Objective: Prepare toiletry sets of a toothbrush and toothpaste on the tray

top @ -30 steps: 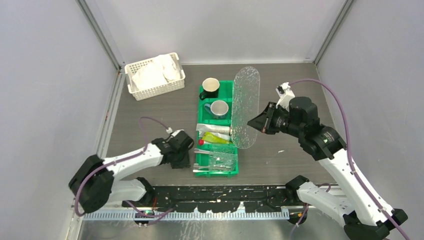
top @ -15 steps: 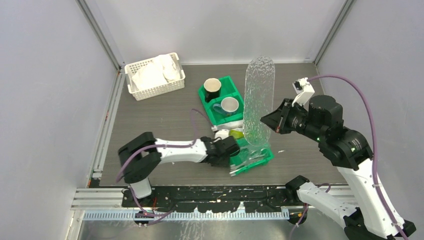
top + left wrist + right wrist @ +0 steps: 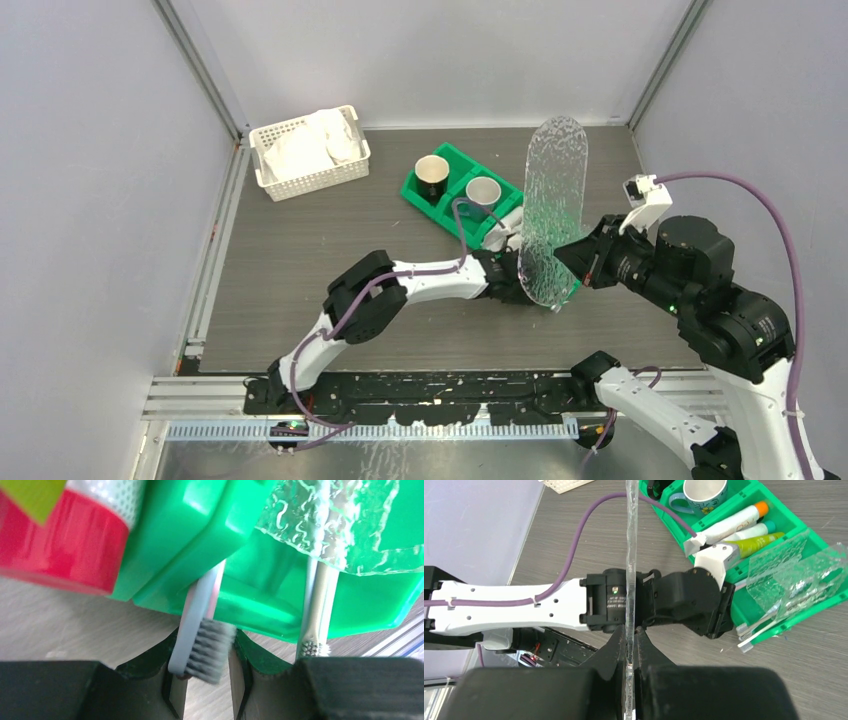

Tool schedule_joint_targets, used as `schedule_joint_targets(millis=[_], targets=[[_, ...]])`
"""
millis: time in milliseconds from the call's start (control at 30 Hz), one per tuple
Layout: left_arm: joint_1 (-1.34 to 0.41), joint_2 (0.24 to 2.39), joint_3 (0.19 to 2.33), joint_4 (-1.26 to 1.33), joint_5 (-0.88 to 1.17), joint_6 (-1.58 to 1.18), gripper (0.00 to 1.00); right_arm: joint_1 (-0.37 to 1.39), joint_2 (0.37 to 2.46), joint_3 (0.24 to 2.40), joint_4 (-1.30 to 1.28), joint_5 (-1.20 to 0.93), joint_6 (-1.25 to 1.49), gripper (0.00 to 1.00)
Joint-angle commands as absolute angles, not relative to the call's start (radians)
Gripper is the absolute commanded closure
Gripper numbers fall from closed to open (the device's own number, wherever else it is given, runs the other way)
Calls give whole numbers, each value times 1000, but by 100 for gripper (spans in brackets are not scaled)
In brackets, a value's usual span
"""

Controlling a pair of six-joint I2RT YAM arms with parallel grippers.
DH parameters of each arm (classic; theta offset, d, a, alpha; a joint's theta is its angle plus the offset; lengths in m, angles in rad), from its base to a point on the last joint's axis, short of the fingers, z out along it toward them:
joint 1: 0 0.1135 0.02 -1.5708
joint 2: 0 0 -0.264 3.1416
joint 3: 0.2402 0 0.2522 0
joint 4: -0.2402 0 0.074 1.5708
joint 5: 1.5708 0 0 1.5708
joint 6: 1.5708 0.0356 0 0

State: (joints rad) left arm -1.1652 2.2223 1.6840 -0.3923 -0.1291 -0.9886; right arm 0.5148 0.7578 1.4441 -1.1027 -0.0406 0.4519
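My right gripper [image 3: 578, 256] is shut on the right edge of a long clear oval textured plate [image 3: 553, 205], held tilted above the table; it shows edge-on in the right wrist view [image 3: 630, 555]. My left gripper [image 3: 202, 680] is at the near end of the green bin [image 3: 250, 605], its fingers part open round the bristle head of a pale toothbrush [image 3: 202, 650] that sticks out of the bin. A white toothbrush [image 3: 315, 630] lies beside it. The small clear rectangular tray [image 3: 794, 575] sits in the bin's end compartment. White [image 3: 729, 524] and yellow-green [image 3: 756, 544] toothpaste tubes lie in the neighbouring compartment.
The green bin [image 3: 410, 190] lies diagonally at mid table, with two mugs [image 3: 432, 170] in its far compartments. A white lattice basket [image 3: 308, 150] with cloths stands at the back left. The left arm stretches across the table in front of the right gripper.
The green bin has swung round and slid right and back. My left arm has reached far right with it. My right gripper has carried the oval plate right and higher.
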Motion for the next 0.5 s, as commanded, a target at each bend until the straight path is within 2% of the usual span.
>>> schedule_joint_targets(millis=[0,467], targets=[[-1111,2359,1771,-470,-106,-930,65,514,742,1473,-1084,-7,426,99],[-963,2495,1972,-317,37,-838,66,513,721,1405,-1073,-17,411,99]])
